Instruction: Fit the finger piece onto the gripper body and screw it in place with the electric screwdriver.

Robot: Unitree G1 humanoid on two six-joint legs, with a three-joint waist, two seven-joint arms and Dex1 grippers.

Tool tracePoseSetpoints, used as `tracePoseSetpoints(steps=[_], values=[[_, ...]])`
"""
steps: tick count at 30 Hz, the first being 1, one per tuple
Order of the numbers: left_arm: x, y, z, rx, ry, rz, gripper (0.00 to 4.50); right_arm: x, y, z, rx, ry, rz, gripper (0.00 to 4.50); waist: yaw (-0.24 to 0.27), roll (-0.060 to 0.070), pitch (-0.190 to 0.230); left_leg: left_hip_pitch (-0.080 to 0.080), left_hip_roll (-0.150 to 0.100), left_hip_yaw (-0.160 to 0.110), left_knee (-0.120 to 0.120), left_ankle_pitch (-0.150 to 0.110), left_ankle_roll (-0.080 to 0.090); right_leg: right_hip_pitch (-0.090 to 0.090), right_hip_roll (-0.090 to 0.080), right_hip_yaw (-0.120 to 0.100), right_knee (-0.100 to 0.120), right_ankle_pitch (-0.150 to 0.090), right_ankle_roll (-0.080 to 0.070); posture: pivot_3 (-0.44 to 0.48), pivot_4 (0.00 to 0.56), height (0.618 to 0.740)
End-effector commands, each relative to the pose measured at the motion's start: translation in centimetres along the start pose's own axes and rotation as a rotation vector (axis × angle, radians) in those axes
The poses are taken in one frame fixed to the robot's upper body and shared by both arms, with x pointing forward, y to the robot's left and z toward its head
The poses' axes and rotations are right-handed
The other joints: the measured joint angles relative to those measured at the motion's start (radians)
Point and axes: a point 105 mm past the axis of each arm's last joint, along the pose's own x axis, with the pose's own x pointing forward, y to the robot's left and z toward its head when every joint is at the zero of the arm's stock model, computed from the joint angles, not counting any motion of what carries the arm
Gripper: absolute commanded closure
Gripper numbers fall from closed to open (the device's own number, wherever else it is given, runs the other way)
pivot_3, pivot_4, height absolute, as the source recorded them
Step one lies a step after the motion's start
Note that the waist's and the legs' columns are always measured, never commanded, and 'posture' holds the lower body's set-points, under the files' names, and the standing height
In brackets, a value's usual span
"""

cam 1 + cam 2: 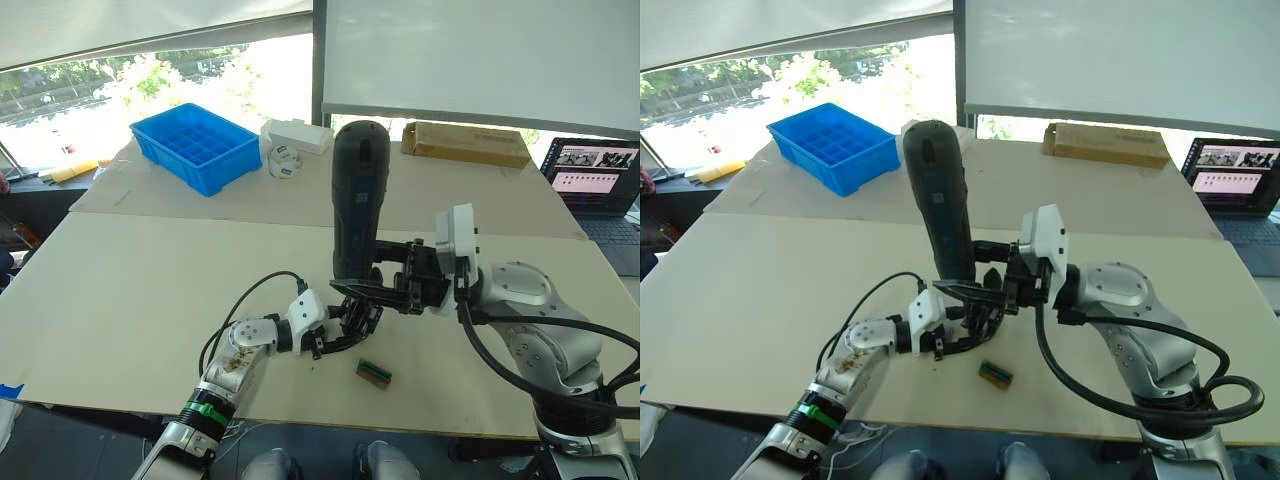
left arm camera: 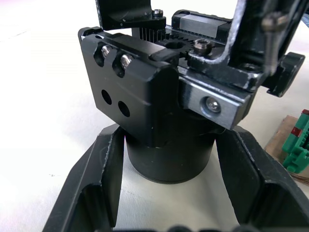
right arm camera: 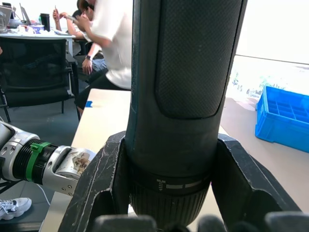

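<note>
Electric screwdriver (image 1: 358, 200) stands upright over gripper body (image 2: 159, 111) on tabletop (image 1: 140, 300), clamped low in right gripper (image 3: 169, 193); likely top-heavy, rigid. Left gripper (image 2: 166, 193) brackets body's round base, contact unclear.

— What's the electric screwdriver (image 3: 186, 87) made of?
— Matt black plastic, with a finely dimpled, rubbery-looking grip panel and a ribbed collar low down.
— And the gripper body (image 2: 159, 96)?
— Smooth black, satin, metal by the look; shiny steel screws and a brushed bare-metal plate on its side.
— The robot's fingers (image 2: 108, 179)?
— Black plastic, rough, scuffed along the edges.
— The desk (image 1: 150, 300)?
— Pale, matt, smooth board. The blue bin (image 1: 195, 146) near its far left corner is glossy plastic; the box (image 1: 465, 143) is brown cardboard.
</note>
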Motion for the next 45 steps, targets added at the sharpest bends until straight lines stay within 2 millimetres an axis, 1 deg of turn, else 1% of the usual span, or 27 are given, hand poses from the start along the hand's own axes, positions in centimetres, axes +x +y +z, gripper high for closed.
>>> tracePoseSetpoints(steps=[1, 5, 13, 36, 45], values=[[0.1, -1.2, -1.7, -0.051, 0.060, -0.032, 2.20, 0.1, 0.4, 2.4, -0.070, -0.090, 0.023, 2.56, 0.000, 0.000, 0.000, 0.000, 0.000, 0.000, 0.000, 0.000, 0.000, 0.000, 0.000, 0.000, 0.000, 0.000, 0.000, 0.000, 0.150, 0.740], [0.0, -1.3, -1.7, -0.054, 0.060, -0.034, 2.20, 0.2, 0.4, 2.6, -0.075, -0.095, 0.023, 2.56, 0.000, 0.000, 0.000, 0.000, 0.000, 0.000, 0.000, 0.000, 0.000, 0.000, 0.000, 0.000, 0.000, 0.000, 0.000, 0.000, 0.150, 0.740], [0.1, -1.3, -1.8, -0.058, 0.061, -0.034, 2.20, 0.0, 0.2, 1.9, -0.074, -0.058, 0.015, 2.56, 0.000, 0.000, 0.000, 0.000, 0.000, 0.000, -0.001, 0.000, 0.000, 0.000, 0.000, 0.000, -0.001, 0.000, 0.000, 0.000, 0.150, 0.740], [0.2, -1.3, -1.9, -0.062, 0.064, -0.033, 2.20, -0.1, 0.5, 1.3, -0.078, -0.036, 0.020, 2.56, 0.000, 0.000, 0.000, 0.000, 0.000, 0.000, -0.001, 0.000, 0.000, 0.000, 0.000, -0.001, -0.001, 0.000, 0.000, 0.000, 0.150, 0.740], [0.1, -1.4, -1.9, -0.061, 0.064, -0.034, 2.20, 0.0, 0.2, 1.7, -0.103, -0.055, 0.017, 2.56, 0.000, 0.000, 0.000, 0.000, 0.000, -0.001, -0.001, 0.000, 0.000, 0.000, 0.000, -0.001, -0.001, 0.000, 0.000, 0.000, 0.150, 0.740]])
